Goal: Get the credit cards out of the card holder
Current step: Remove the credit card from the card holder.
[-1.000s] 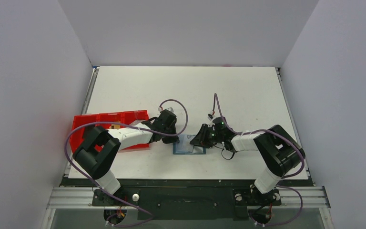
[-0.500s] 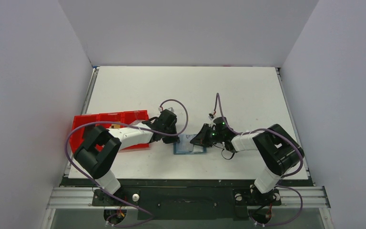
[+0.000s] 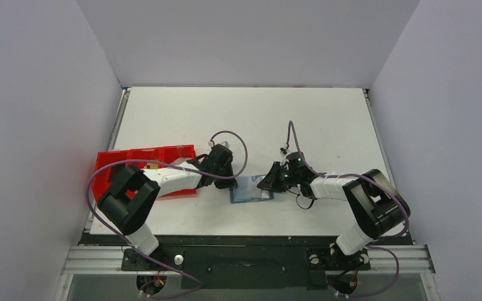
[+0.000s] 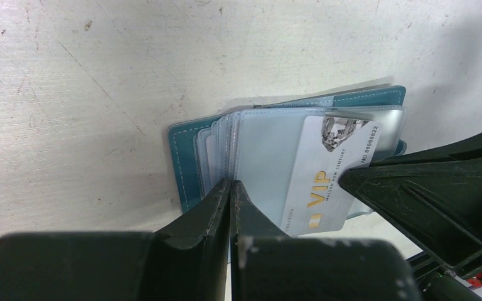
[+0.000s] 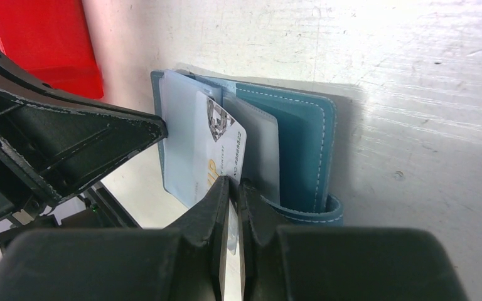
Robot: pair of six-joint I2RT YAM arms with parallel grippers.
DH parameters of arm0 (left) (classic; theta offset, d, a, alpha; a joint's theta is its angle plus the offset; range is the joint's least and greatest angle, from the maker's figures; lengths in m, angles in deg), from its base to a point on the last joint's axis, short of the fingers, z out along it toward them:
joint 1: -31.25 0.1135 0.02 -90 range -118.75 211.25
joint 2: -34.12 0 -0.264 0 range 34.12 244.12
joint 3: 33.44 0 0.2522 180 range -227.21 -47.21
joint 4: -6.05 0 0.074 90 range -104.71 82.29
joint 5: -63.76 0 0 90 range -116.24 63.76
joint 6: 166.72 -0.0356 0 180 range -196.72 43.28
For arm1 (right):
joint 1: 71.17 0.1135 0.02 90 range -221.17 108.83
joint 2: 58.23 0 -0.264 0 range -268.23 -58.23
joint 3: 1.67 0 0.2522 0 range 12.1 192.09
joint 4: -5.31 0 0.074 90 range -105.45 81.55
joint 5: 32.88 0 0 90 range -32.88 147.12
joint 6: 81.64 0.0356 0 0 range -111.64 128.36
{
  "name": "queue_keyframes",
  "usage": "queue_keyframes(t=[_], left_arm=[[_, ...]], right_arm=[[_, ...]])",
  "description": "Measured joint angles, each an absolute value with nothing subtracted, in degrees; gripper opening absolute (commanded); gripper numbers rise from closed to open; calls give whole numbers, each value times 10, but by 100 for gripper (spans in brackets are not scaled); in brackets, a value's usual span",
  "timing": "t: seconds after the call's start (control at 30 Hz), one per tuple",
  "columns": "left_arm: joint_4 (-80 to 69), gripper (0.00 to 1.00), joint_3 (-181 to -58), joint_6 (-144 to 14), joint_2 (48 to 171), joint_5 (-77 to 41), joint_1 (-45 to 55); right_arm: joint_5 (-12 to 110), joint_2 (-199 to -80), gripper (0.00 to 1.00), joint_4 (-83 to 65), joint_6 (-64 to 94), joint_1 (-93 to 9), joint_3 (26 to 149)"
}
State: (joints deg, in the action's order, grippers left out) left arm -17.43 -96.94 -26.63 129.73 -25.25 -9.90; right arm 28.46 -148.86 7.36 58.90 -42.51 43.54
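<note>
One credit card, pale with gold lettering, sticks partway out of a clear sleeve of the blue card holder, which lies open close to the table's near edge, about midway between its left and right edges. The right gripper is closed on the card's right long edge. The card's long axis runs roughly crosswise to those fingers, though skewed a little in its sleeve. The left gripper is closed too, pinching the stack of clear sleeves at the holder's side toward the table's left edge, so the two grips face each other across the holder. The coming pull looks best taken across the card's length toward the table's right edge, directly away from the left fingers. Both arms touch the work, but only the right one has the card. A lengthwise drag might jam it in the sleeve.
</note>
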Motion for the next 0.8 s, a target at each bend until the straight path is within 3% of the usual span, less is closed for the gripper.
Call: queue_keyframes(t=[0.77, 0.8], left_arm=[[-195, 0, -982, -276, 1296, -252, -101], [-202, 4, -985, -278, 1296, -252, -101]], right_arm=[[302, -1418, 0, -36, 541, -450, 450], [301, -1415, 0, -40, 542, -450, 454]])
